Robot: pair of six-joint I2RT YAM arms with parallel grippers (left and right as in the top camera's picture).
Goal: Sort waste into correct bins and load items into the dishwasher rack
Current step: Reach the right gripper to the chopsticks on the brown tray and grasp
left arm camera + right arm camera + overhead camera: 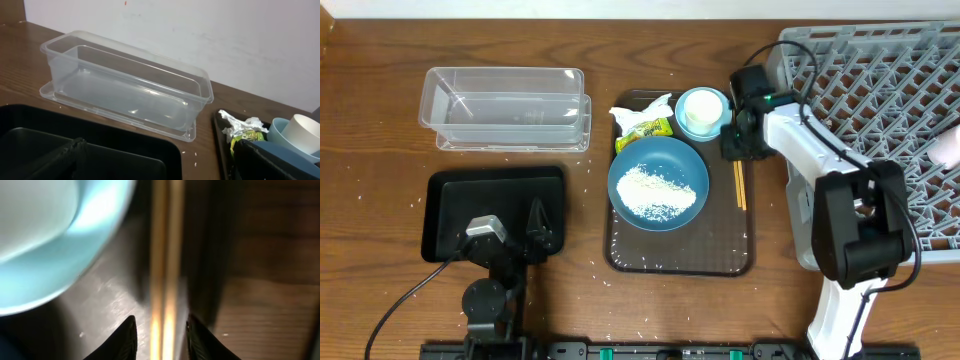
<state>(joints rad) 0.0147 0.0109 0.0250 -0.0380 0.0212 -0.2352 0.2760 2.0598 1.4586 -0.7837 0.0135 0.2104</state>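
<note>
Right wrist view, bottom edge: right gripper (160,341) fingertips (128,339) narrowly parted, straddling the chopsticks (167,275) on the brown serving tray (110,305). Whether they pinch or just bracket them, cannot tell (blurred). The pale-blue cup (60,255) fills the upper left. Only this view shows the finger gap; overhead the arm hides it. Left gripper (510,232), lower left overhead, is spread wide and holding nothing, above the black tray (440,200), which looks empty. Frame centre: dark-blue bowl (620,185) holding the rice (658,192). Just above it lie the napkin (640,108) and wrapper (650,128), all on the serving tray. The left wrist view alone shows the white cup (306,131) tilted inside the pale-blue cup. Upper left: clear tub (505,108), empty. Upper right: grey rack (880,80).
</note>
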